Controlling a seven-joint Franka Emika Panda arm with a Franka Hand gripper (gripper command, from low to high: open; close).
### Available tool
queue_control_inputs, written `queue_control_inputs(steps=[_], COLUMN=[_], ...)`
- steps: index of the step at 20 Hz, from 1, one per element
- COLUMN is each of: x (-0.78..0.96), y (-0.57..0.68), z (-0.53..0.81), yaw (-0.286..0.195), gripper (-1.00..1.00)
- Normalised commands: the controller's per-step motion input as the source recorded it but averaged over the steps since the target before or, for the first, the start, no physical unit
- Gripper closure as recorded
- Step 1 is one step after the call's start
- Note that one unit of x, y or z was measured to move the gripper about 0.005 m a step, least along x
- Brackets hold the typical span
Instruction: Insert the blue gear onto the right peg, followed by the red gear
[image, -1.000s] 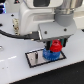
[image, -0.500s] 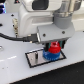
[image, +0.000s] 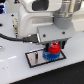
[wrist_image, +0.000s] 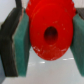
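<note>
In the exterior view my gripper (image: 53, 46) hangs over the black-framed grey plate (image: 34, 58) and is shut on the red gear (image: 53, 48). The red gear sits directly above the blue gear (image: 51, 55), which lies flat on the plate at the right peg's place. The right peg is hidden under the gears. In the wrist view the red gear (wrist_image: 49, 31) fills the space between my two green pads (wrist_image: 22, 45), its centre hole dark. I cannot tell whether the red gear touches the blue gear.
The plate lies on a white table (image: 65, 72). The white arm body (image: 35, 22) and a black cable (image: 12, 36) hang over the exterior view's left. The other peg stands clear on the left part of the plate.
The gripper with the red gear has come down slightly toward the blue gear; otherwise little has moved.
</note>
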Motion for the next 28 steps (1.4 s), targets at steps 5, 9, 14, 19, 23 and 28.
queue_control_inputs(steps=[5,9,14,19,23,28], x=[0.01,0.15,0.18,0.03,-0.14,-0.52], y=[-0.06,-0.20,-0.25,-0.02,0.10,-0.04], z=[0.06,-0.07,-0.18,-0.07,0.01,0.01], yaw=[0.000,0.000,0.000,0.000,0.000,0.000], gripper=[1.00,1.00,1.00,1.00,1.00,1.00])
